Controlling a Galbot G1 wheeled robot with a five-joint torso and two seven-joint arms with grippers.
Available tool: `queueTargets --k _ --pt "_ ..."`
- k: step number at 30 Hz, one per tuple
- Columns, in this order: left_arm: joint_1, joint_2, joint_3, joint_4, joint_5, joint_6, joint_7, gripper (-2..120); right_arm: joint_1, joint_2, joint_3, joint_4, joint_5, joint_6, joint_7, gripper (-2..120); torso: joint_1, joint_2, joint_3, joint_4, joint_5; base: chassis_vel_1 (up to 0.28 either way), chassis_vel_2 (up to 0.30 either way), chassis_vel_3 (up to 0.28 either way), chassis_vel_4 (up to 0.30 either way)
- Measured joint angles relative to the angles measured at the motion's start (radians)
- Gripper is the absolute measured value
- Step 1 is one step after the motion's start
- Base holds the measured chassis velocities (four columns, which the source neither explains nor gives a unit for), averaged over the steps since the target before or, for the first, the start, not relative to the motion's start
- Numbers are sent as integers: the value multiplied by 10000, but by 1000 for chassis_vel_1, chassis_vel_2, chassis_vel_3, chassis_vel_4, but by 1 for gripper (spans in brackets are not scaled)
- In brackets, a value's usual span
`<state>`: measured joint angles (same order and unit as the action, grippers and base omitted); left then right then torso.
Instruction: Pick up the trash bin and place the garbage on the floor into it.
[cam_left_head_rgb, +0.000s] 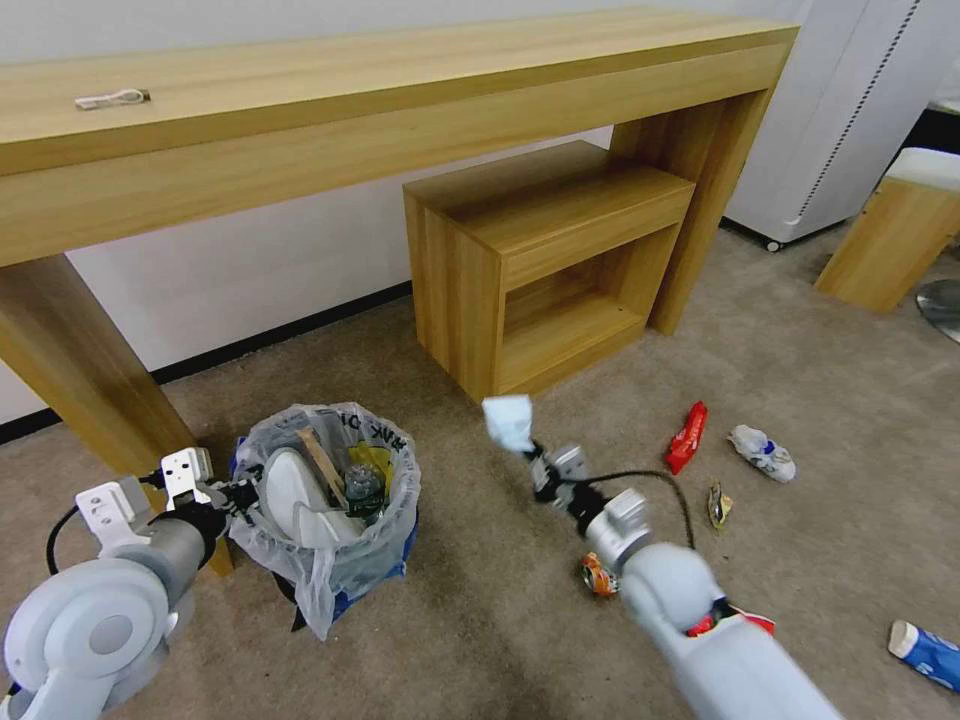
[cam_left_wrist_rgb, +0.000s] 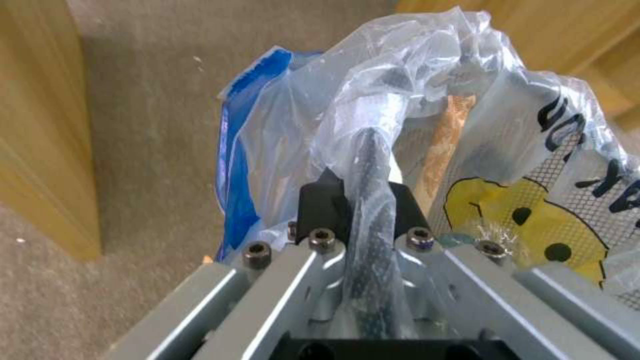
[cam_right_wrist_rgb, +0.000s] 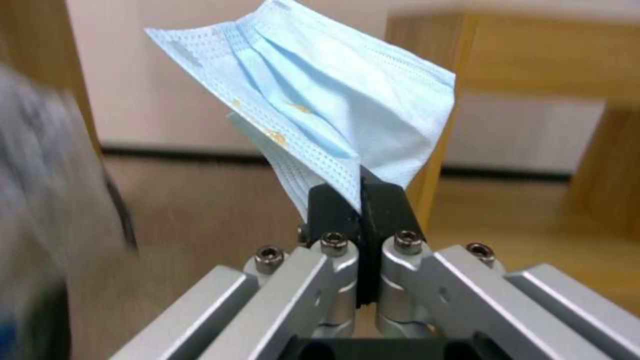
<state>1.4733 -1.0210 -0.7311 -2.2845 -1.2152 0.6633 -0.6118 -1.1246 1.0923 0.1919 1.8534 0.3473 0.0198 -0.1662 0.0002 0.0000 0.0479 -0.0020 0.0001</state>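
- Overhead, a long light-wood desk (cam_left_head_rgb: 380, 110) spans the far side, its thick leg (cam_left_head_rgb: 90, 380) just beside the bin on the left and a low wooden open shelf unit (cam_left_head_rgb: 545, 260) standing just right of centre; beige short-pile carpet floor (cam_left_head_rgb: 480, 620) lies open in the near middle.
- Left of centre hangs the small round blue trash bin (cam_left_head_rgb: 325, 500), lined with a crinkly translucent bag, holding a white slipper (cam_left_head_rgb: 295, 495), a wooden stick (cam_left_head_rgb: 322, 465) and a plastic bottle (cam_left_head_rgb: 363, 487).
- At its left rim, the left gripper (cam_left_wrist_rgb: 360, 200) is pressed together on the rim and bag.
- Right of the bin, the right gripper (cam_right_wrist_rgb: 360, 202) pinches a pale blue pleated mask (cam_right_wrist_rgb: 333, 100), raised above the carpet.
- Further right lie a red wrapper (cam_left_head_rgb: 687, 437), a crumpled white wrapper (cam_left_head_rgb: 762, 452) and a small dark wrapper (cam_left_head_rgb: 717, 505); a crushed orange can (cam_left_head_rgb: 598, 576) sits beside the right arm.
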Motion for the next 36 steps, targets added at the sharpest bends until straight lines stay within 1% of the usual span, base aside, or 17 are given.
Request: queueTargets --k 3,5,6,8,9,10,11,12,13,14,15,16,19,23,32,34,36 --pt "0 2 244 -2 0 33 0 2 89 -158 75 199 549 394 -358 0 0 0 0 0 0 0 0 0 0" --pt "31 -3 714 -171 -79 110 -19 2 248 -208 48 252 1227 1019 -1159 0 0 0 0 0 0 0 0 0 0" --pt "31 -3 714 -171 -79 110 -19 2 248 -208 48 252 1227 1019 -1159 0 0 0 0 0 0 0 0 0 0" --pt "44 -47 1036 -356 -99 140 -23 2 296 -191 -56 252 1551 1386 -1998 0 0 0 0 0 0 0 0 0 0" --pt "29 -87 1200 -442 -95 148 -45 2 296 -170 -125 227 1645 1588 -2651 0 0 0 0 0 0 0 0 0 0" --pt "29 -87 1200 -442 -95 148 -45 2 296 -170 -125 227 1645 1588 -2651 0 0 0 0 0 0 0 0 0 0" --pt "14 -108 1259 -477 -91 148 -63 2 290 -155 -158 190 1646 1686 -3021 0 0 1 0 0 0 0 0 0 0" --pt "6 -134 1313 -542 -84 148 -99 2 259 -123 -213 80 1534 1839 -3633 0 0 1 0 0 0 0 0 0 0" --pt "6 -134 1313 -542 -84 148 -99 2 259 -123 -213 80 1534 1839 -3633 0 0 1 0 0 0 0 0 0 0" --pt "9 -144 1317 -594 -85 148 -113 2 241 -111 -234 11 1456 1880 -3901 0 0 0 0 0 0 0 0 0 0" --pt "45 -160 1302 -753 -177 144 -171 2 199 -89 -289 -146 1355 1942 -4440 0 0 0 0 0 0 0 0 0 0" --pt "45 -160 1302 -753 -177 144 -171 2 199 -89 -289 -146 1355 1942 -4440 0 0 0 0 0 0 0 0 0 0" --pt "168 -199 1237 -1237 -457 138 -270 2 177 -12 -491 -529 1202 2134 -5344 0 0 0 0 0 0 0 0 0 0" --pt "265 -231 1241 -1531 -512 137 -334 2 301 171 -634 -828 1127 2291 -5781 0 0 0 0 1 -1 0 0 0 0" --pt "395 -288 1300 -1846 -519 141 -392 2 467 359 -789 -1014 1406 2480 -6022 0 0 0 0 1 -1 0 0 0 0" --pt "421 -282 1296 -1897 -525 150 -394 2 442 296 -738 -963 1586 2483 -6404 10 0 0 0 1 -1 0 0 0 0" --pt "423 -277 1296 -1904 -532 154 -393 2 436 277 -713 -937 1644 2469 -6547 12 0 0 0 1 -1 0 0 0 0"
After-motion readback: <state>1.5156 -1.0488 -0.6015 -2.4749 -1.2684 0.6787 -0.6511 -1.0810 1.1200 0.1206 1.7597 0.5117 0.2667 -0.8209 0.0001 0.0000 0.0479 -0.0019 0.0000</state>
